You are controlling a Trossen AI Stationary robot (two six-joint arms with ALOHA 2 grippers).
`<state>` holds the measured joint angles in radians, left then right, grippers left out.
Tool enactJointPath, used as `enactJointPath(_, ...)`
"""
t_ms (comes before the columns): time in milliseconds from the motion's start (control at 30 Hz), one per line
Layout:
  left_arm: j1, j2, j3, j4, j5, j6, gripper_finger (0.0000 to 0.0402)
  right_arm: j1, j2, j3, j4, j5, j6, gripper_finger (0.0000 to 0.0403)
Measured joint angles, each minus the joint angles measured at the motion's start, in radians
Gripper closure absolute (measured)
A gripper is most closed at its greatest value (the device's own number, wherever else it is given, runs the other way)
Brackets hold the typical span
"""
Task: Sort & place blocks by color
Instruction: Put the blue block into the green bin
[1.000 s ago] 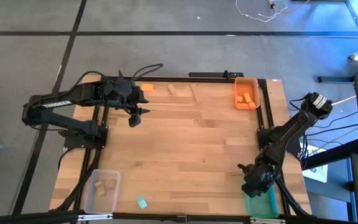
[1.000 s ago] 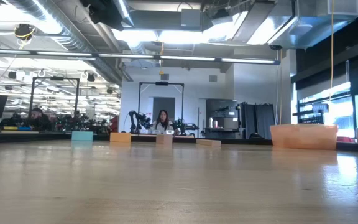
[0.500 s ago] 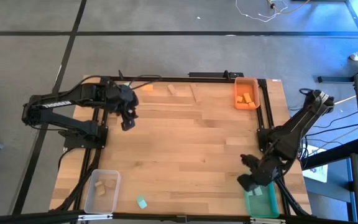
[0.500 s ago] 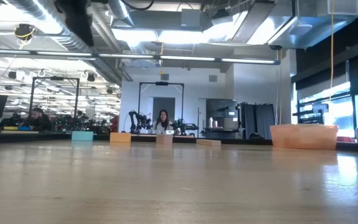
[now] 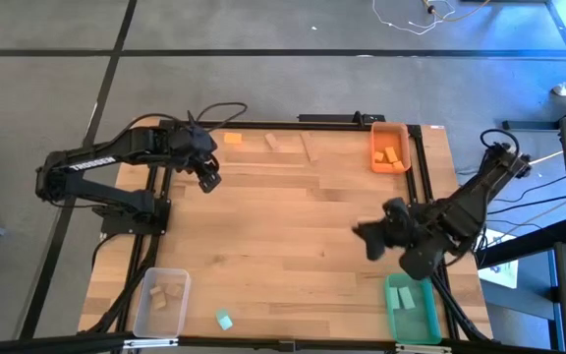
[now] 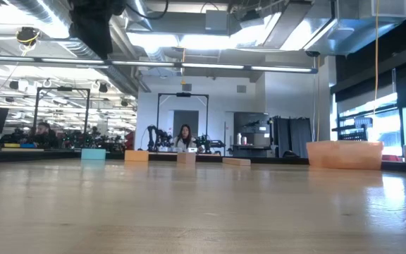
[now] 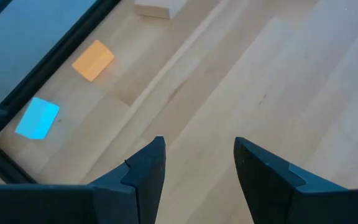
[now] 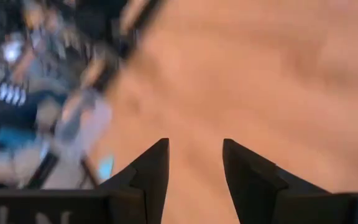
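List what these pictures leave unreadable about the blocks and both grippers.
- Green bin, high view: block count inside too small to tell.
- Right wrist view: motion blur smears everything past the open right gripper.
- Low view: far-edge blocks seen edge-on; the left gripper is cut off by the top edge.

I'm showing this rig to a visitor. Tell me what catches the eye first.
Three bins mark the table's corners: an orange bin at the far right, a green bin near right, a clear bin near left. The right end effector hangs open and empty beside the green bin, while the left end effector hovers open near a loose orange block.
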<state>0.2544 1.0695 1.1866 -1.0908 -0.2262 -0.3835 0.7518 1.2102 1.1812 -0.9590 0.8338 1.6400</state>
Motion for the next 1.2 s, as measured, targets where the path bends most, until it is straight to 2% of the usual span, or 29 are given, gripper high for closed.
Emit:
enactJointPath(100, 0.014, 0.0, 0.0, 0.0, 0.001, 0.001, 0.0221, -0.071, 0.0, 0.001, 0.004, 0.055, -0.063, 0.0254)
enactJointPath(267, 0.029, 0.0, 0.0, 0.0, 0.002, 0.072, 0.0221, -0.26, 0.0, 0.001, 0.016, 0.013, -0.081, 0.0254)
enactJointPath(400, 0.052, 0.0, 0.0, 0.012, 0.003, 0.148, 0.0221, -0.45, 0.0, 0.0, 0.146, -0.141, -0.312, 0.0254)
enactJointPath(567, 0.098, 0.0, 0.0, 0.048, 0.011, 0.195, 0.0221, -0.665, 0.007, 0.0, 0.458, -0.307, -0.721, 0.0254)
enactJointPath(700, 0.148, 0.005, 0.0, 0.071, 0.015, 0.219, 0.0221, -0.824, 0.03, 0.0, 0.584, -0.449, -0.928, 0.0254)
enactJointPath(933, 0.281, 0.099, 0.0, 0.125, -0.006, 0.157, 0.0221, -1.068, 0.097, 0.0, 0.618, -0.663, -1.096, 0.0254)
enactJointPath(1067, 0.391, 0.193, 0.0, 0.123, -0.071, 0.08, 0.0221, -1.161, 0.127, 0.0, 0.643, -0.742, -1.17, 0.0254)
enactJointPath(1200, 0.509, 0.302, 0.0, 0.128, -0.066, 0.0, 0.0221, -1.226, 0.143, 0.0, 0.662, -0.815, -1.21, 0.0254)
